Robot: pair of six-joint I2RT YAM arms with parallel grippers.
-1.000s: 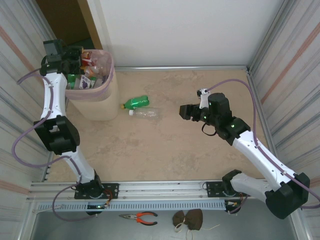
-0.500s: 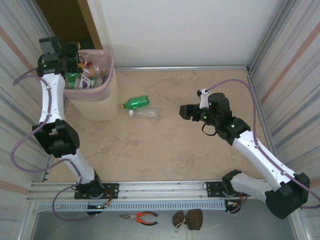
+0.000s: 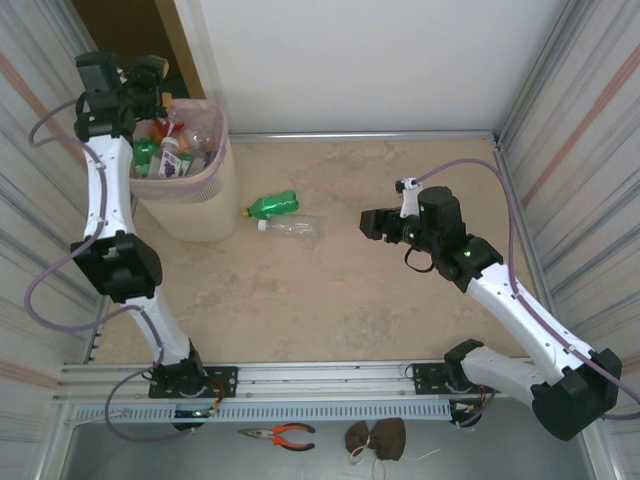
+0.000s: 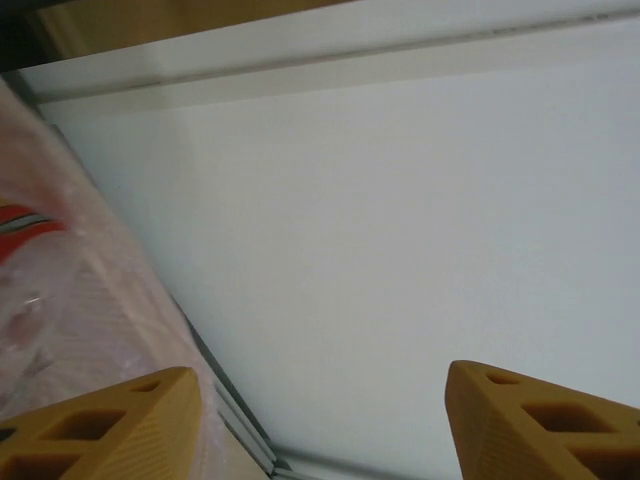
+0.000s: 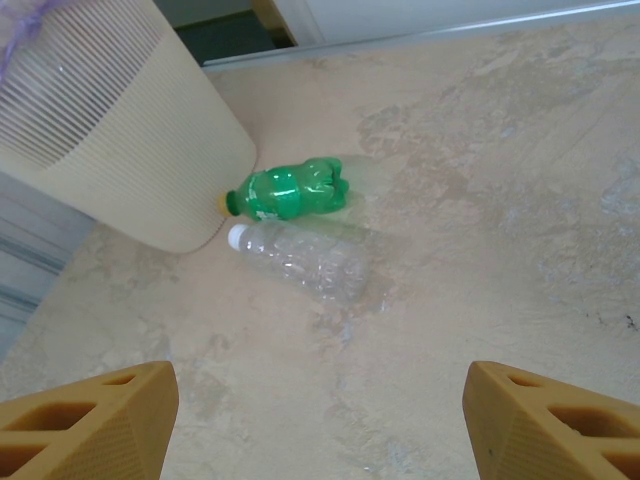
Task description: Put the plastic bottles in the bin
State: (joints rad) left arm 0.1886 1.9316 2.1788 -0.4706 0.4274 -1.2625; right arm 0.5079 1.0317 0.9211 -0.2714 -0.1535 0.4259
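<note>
Orange left fingers [image 4: 100, 428] stand parted with nothing between them but a white wall [image 4: 400, 220], so they are open and empty; in the top view they hang over the far left rim of the bin [image 3: 205, 205], which stands in the far left corner of the table [image 3: 350, 310]; the right fingers [image 5: 90, 420] are likewise spread wide and hold nothing, hovering over the table right of its middle and facing the two bottles left outside; inside the bin a heap of crushed bottles [image 3: 175, 150] reaches close to the rim, so most of the job looks done; what remains, as far as the views show, is a green bottle [image 5: 285, 190] with a yellow cap and a clear bottle [image 5: 305, 262] with a white cap, lying side by side, touching or nearly so, on the table just beside the bin's wall and toward the far edge; I judge the task near its end, with these two picks and drops outstanding; against the frame a second earlier, the left fingers have lifted and drawn away from over the bin's left rim toward the table's far left corner, the arm behind them stretched out further; the right arm, the two loose bottles and the bin sit where they were.
</note>
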